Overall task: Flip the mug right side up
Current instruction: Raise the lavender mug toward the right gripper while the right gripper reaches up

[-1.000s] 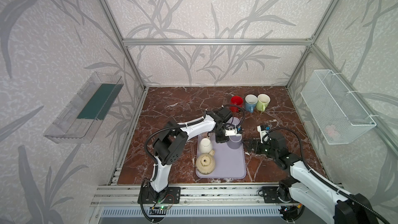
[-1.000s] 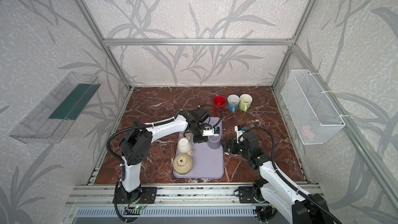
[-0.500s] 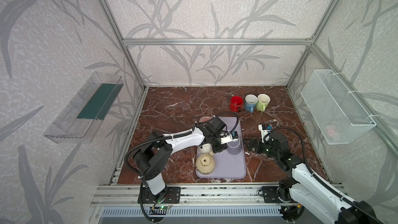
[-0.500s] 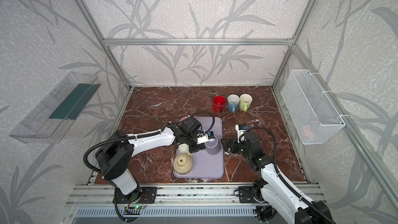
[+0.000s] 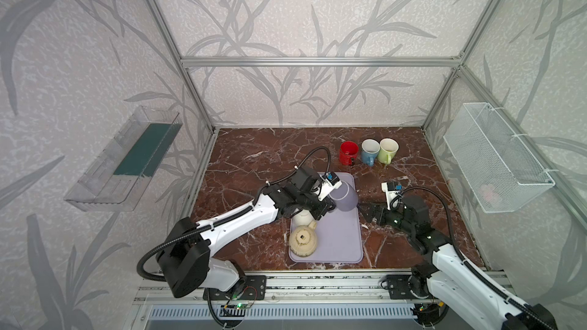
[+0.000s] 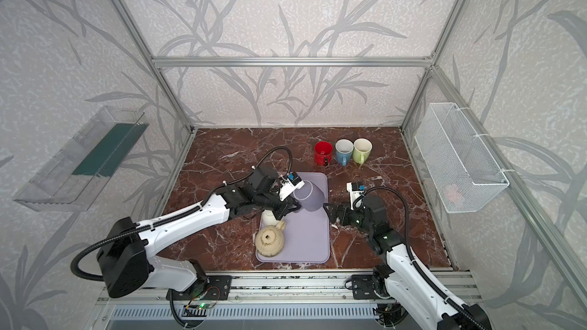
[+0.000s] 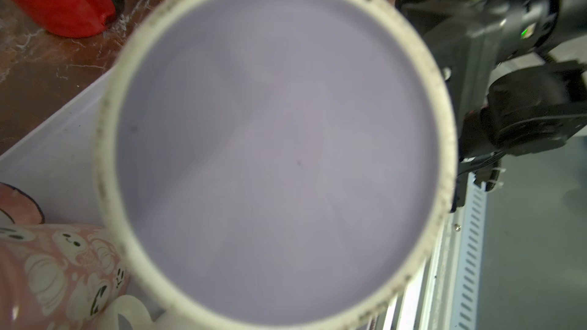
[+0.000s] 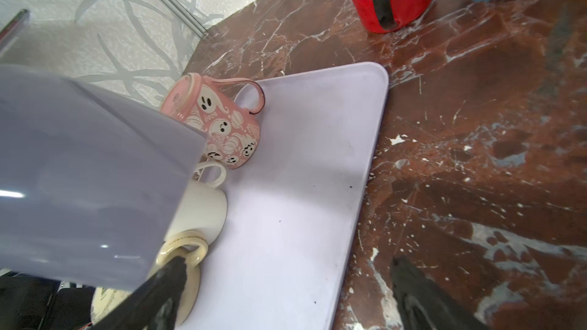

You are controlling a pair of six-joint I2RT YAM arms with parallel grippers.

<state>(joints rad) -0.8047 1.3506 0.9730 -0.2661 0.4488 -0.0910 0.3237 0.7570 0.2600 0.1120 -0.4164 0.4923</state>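
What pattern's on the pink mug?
Pink mug: white ghosts and pumpkins; clearest in right wrist view.

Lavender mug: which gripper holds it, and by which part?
The left gripper holds the lavender mug on its arm-side; exact part hidden, probably the handle. The right gripper holds nothing.

The left pincer clamps the lavender mug, tipped sideways over the tray; the right pincer hangs wide-jawed just beside it. Behind, upright: red mug, blue mug, green mug.
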